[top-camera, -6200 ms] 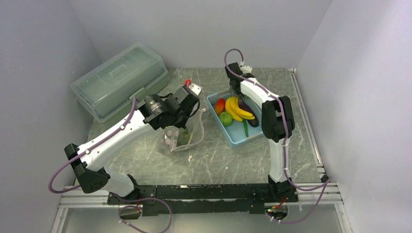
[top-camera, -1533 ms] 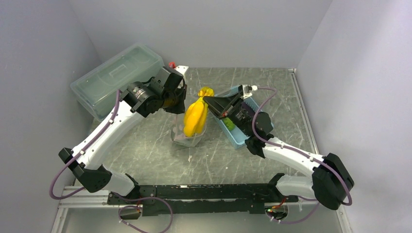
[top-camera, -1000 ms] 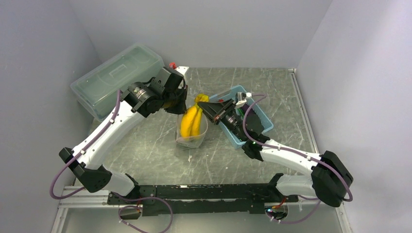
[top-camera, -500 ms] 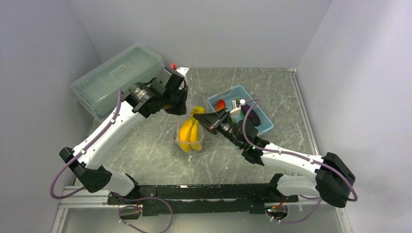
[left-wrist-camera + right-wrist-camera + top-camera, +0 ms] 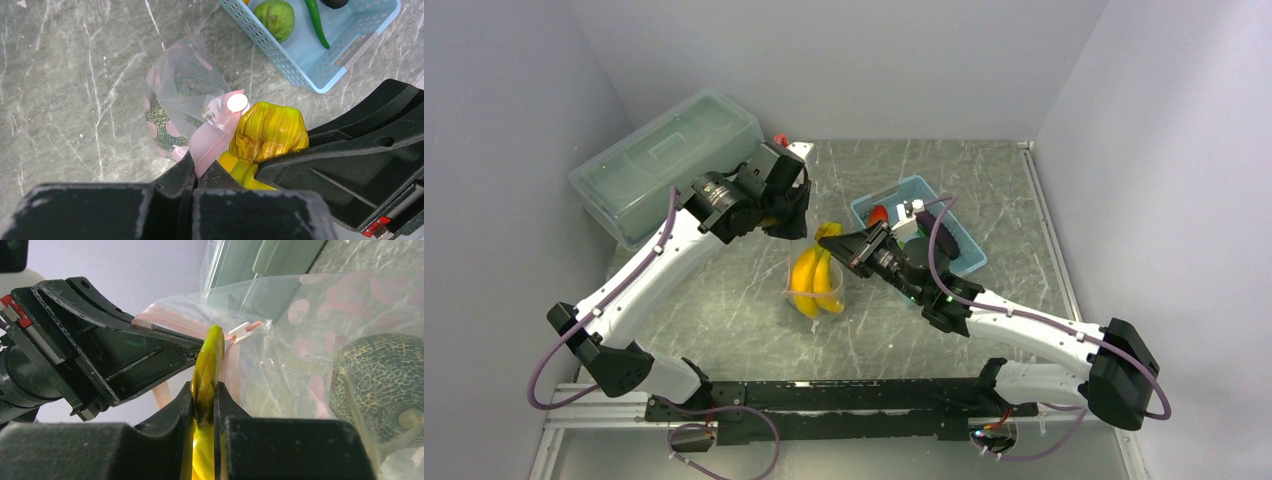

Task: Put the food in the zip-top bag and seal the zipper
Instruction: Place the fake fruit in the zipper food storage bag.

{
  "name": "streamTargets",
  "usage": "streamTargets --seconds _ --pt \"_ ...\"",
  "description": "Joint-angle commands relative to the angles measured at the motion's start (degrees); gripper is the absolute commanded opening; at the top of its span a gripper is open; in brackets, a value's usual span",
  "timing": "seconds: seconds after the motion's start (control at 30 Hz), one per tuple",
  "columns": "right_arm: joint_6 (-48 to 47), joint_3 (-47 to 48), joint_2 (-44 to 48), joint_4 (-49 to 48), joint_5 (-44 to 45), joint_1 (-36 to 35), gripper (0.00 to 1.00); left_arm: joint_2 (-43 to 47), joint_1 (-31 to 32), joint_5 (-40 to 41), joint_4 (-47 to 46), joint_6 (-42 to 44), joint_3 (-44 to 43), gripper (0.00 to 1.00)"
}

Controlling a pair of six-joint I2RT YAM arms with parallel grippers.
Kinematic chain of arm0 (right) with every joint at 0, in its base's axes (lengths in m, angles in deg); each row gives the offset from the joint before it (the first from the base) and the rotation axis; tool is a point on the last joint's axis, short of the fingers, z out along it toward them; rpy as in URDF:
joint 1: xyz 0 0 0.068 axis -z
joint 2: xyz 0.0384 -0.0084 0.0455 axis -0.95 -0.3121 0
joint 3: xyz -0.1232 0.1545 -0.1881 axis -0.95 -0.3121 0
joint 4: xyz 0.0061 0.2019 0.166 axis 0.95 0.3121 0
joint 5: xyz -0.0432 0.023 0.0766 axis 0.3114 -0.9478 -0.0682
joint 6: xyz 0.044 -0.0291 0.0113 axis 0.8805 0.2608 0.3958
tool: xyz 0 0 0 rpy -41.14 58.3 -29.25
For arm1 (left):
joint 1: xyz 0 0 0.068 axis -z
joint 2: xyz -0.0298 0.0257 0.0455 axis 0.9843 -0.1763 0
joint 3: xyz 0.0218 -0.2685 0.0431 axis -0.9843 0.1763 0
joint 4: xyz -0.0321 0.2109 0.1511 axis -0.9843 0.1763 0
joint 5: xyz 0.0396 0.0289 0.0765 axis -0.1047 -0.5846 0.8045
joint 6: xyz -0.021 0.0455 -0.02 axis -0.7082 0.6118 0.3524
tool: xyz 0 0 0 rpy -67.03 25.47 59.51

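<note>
Grey marbled table point(image 5: 724, 300): your left gripper point(image 5: 194, 175) pinches the zipper point(image 5: 215, 137), right gripper point(image 5: 203, 396) clamps bananas point(image 5: 816, 285); only wrist views show the bagged melon point(image 5: 380, 375).

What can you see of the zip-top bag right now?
Floppy clear plastic bag printed with pale pink dots, a pink zipper strip along its mouth. The left gripper pinches that strip, holding the mouth open and up. A netted dull-green lump lies inside; the bananas, held by the right gripper, poke into the mouth.
</note>
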Motion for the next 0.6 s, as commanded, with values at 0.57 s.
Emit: streamTargets --seconds 0.57 --pt "-1.0 6.7 3.4 5.9 0.1 -6.5 0.0 1.7 -0.3 2.5 -1.8 0.2 0.4 0.0"
